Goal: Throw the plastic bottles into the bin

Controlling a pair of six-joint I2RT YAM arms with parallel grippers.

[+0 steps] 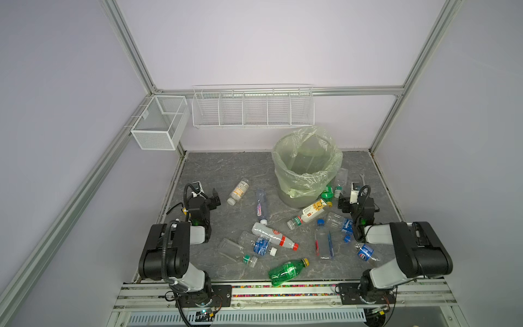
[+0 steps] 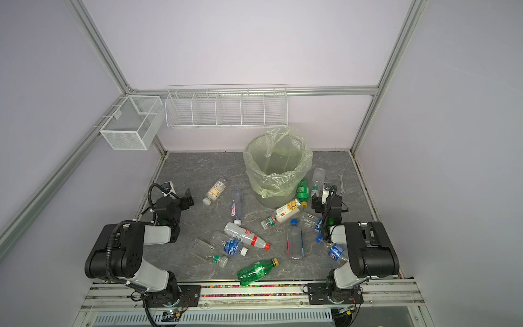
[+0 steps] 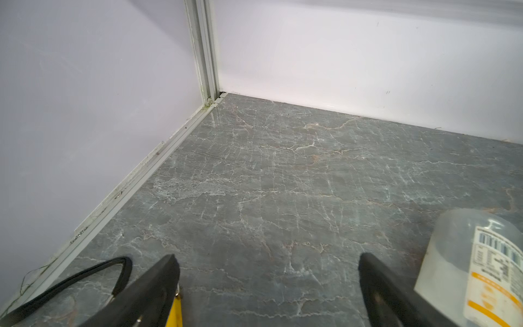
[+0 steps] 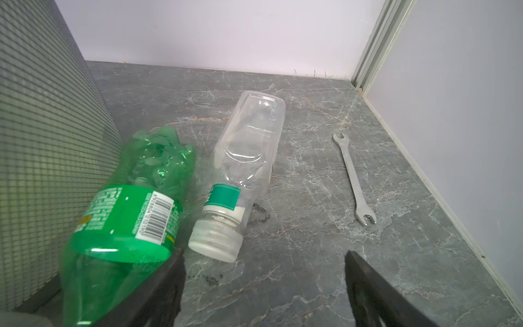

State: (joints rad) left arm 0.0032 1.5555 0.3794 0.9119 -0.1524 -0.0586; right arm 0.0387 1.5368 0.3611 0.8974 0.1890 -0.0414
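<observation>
Several plastic bottles lie scattered on the grey marble tabletop [image 1: 215, 170] in both top views, among them a green bottle [image 1: 287, 271] near the front. The bin [image 1: 294, 195] [image 2: 266, 199], lined with a pale green bag, stands at the back right. My left gripper [image 1: 215, 198] [image 3: 268, 257] is open over bare table, and a yellow-labelled bottle [image 3: 481, 269] [image 1: 239, 191] lies beside it. My right gripper [image 1: 343, 201] [image 4: 264, 254] is open and empty. In front of it lie a second green bottle [image 4: 133, 198] against the bin wall [image 4: 42, 141] and a clear white-capped bottle [image 4: 240, 170].
A steel wrench [image 4: 353, 178] [image 1: 362, 179] lies near the right wall. Two white wire baskets [image 1: 160, 121] [image 1: 253, 109] hang on the frame, one at the back and one on the left. Walls close in the table on the left, back and right.
</observation>
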